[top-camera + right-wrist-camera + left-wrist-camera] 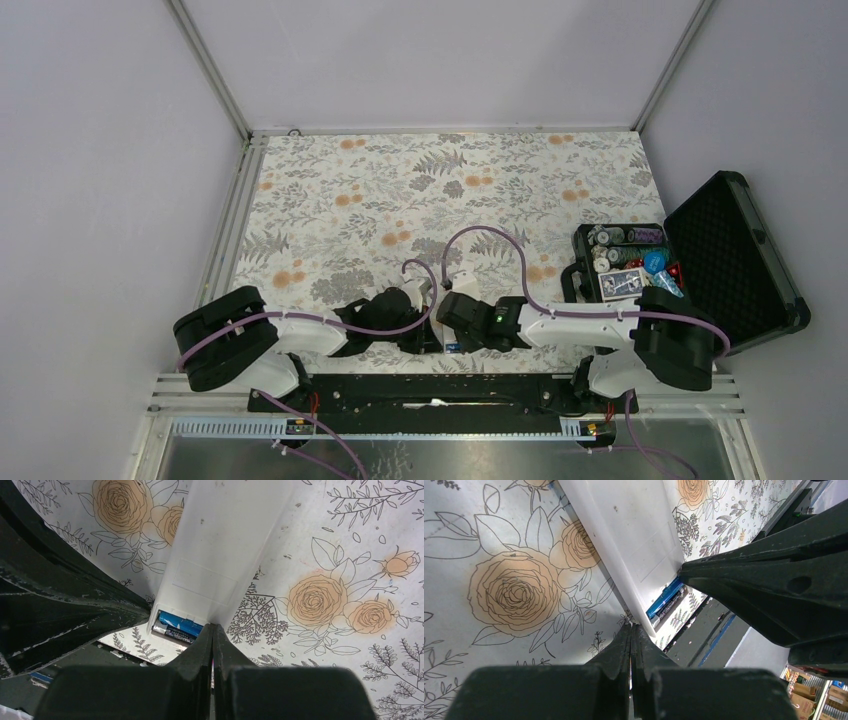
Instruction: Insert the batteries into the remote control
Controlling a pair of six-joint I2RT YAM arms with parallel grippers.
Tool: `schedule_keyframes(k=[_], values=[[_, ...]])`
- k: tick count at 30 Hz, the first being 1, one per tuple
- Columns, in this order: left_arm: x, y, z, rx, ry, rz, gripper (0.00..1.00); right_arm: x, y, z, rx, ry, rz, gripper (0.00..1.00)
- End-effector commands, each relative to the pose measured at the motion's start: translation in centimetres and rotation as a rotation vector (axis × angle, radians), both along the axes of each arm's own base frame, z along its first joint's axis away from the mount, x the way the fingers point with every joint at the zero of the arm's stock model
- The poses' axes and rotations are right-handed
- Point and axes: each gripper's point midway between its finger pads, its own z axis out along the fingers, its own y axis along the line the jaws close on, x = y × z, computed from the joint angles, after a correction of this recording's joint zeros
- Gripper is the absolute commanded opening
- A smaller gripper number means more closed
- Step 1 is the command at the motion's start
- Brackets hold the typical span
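Floral cloth [400, 190]; left claw [631, 635] and right claw [212, 632] both pinched shut, empty, flanking the remote [225, 540] at its open end. Uneven push could skid it, popping batteries [180, 622] out.

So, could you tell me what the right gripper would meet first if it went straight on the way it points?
The remote control: the shut right gripper points at its near corner, beside the blue batteries showing at that end, and seems almost touching it, though depth is unclear.
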Motion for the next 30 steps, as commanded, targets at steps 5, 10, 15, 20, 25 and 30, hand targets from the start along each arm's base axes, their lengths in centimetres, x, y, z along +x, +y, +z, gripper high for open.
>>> schedule_keyframes(k=[5,10,15,20,25,30], values=[[0.2,-0.9,0.8,-0.029,-0.020,-0.015,0.00,-2.9,0.0,-3.1,-0.075,0.130,0.076,0.00],[0.2,-0.9,0.7,-0.032,-0.017,-0.013,0.00,-3.0,0.2,-3.3,-0.110,0.125,0.088,0.00],[0.1,-0.8,0.7,-0.039,-0.014,-0.011,0.00,-1.9,0.6,-1.8,-0.086,0.064,0.065,0.00],[0.1,-0.7,0.7,-0.040,-0.016,-0.007,0.00,-0.2,1.1,0.8,-0.053,-0.027,0.036,0.00],[0.1,-0.5,0.6,-0.038,-0.018,-0.002,0.00,0.8,1.3,2.8,-0.007,-0.091,0.011,0.00],[0.1,-0.3,0.3,-0.031,-0.020,0.003,0.00,0.9,1.2,3.7,0.028,-0.107,-0.008,0.00]])
